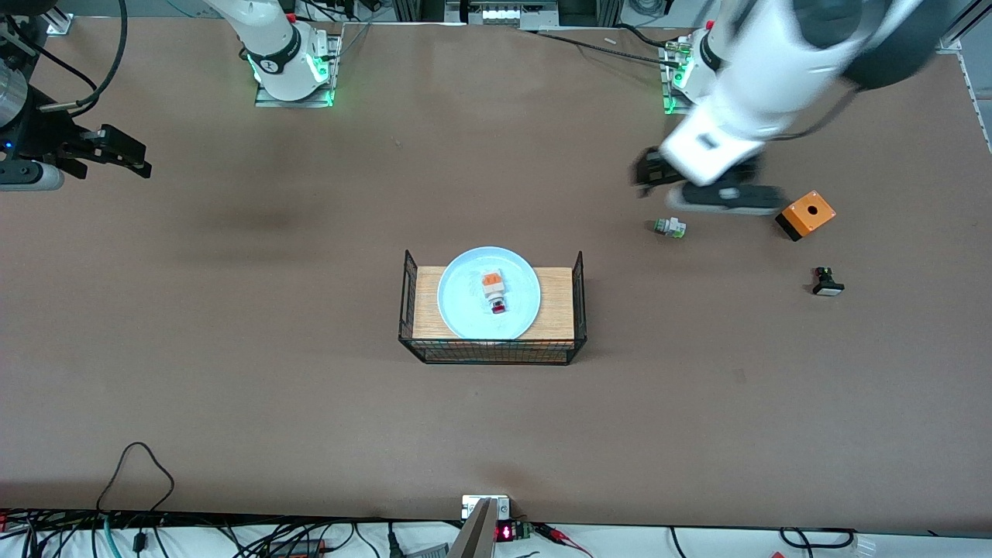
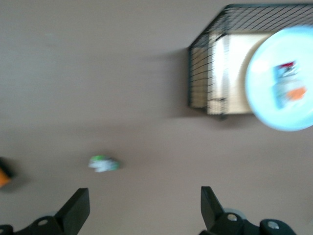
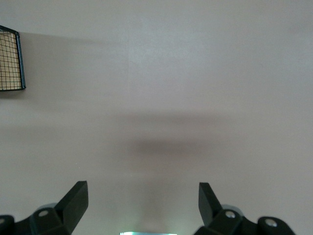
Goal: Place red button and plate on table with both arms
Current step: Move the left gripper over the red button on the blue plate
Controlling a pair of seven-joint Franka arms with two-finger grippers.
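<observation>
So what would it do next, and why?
Probably the left gripper, open over bare table beside the green-tipped part, swings toward the rack: the red button lies on the plate there. The right gripper, open, waits.

A pale blue plate (image 1: 465, 310) carries the red button (image 1: 494, 291), white with an orange block and red tip. The rack (image 1: 491, 353) is black wire with a light wood top. The table (image 1: 310, 403) is plain brown. Nearby lie an orange box (image 1: 806, 215) and a green-tipped white part (image 1: 669, 227).
</observation>
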